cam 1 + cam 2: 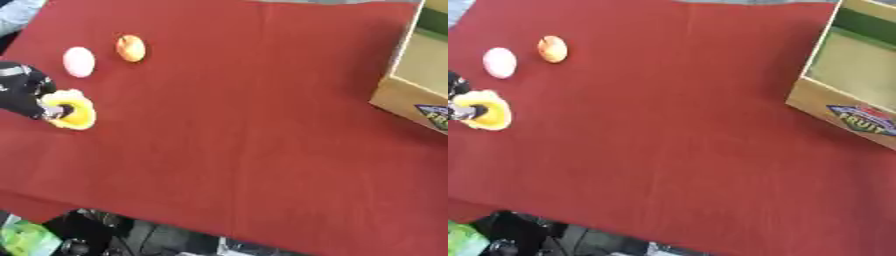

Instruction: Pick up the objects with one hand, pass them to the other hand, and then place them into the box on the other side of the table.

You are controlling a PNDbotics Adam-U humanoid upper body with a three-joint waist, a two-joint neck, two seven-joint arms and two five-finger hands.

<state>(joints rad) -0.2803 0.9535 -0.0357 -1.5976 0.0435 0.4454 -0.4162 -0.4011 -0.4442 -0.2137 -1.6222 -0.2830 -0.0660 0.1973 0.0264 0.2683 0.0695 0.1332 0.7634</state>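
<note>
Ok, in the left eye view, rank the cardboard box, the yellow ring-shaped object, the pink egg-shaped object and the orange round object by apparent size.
1. Cardboard box, largest though cut off by the frame.
2. Yellow ring-shaped object, partly covered by the left hand.
3. Pink egg-shaped object and orange round object: too alike to rank.

I count three small objects on the red cloth — one yellow ring-shaped piece, one pale pink egg-shaped thing and one orange-yellow fruit. One cardboard box stands on the right side. Of my own hands, just one shows — my left hand, its fingers in the yellow ring. One cloth covers the table.
</note>
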